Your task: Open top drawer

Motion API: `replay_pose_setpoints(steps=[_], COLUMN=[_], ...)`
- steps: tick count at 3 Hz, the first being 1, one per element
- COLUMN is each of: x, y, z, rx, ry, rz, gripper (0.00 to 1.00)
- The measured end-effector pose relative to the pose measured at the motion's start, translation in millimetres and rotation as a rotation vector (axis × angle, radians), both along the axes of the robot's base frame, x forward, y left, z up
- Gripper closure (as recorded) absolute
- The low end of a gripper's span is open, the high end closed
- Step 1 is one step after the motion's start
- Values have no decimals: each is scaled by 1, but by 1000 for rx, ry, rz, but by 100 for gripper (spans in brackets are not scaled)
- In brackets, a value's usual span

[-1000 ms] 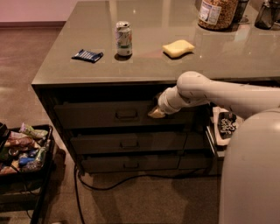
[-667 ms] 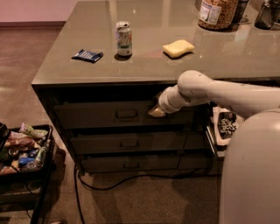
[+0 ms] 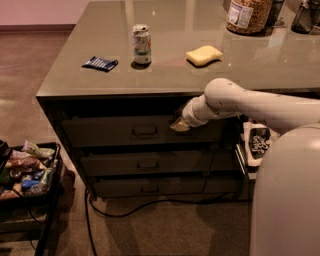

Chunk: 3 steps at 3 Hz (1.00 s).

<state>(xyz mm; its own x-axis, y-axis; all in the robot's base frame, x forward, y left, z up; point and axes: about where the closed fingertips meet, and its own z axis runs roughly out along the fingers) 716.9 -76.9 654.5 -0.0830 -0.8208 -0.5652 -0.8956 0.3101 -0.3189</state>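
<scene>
Claw [image 3: 179, 125] sits by the top drawer [image 3: 100, 132], just right of its handle [image 3: 144, 131], likely to grab it (wide or narrow, cannot tell).

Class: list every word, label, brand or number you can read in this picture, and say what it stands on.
No text can be read.
Silver-green drink can: print blurred.
White label on clear jar: blurred.
Flat dark blue packet: marks too small.
The tool sits at the wide dark top drawer, right of its handle.
</scene>
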Motion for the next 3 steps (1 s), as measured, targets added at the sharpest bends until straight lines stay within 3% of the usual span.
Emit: replay_pose_setpoints(steps=[3], x=[0], y=[-1], z=[-1], rx=[6], ry=[3], rz=[-5], gripper=[56])
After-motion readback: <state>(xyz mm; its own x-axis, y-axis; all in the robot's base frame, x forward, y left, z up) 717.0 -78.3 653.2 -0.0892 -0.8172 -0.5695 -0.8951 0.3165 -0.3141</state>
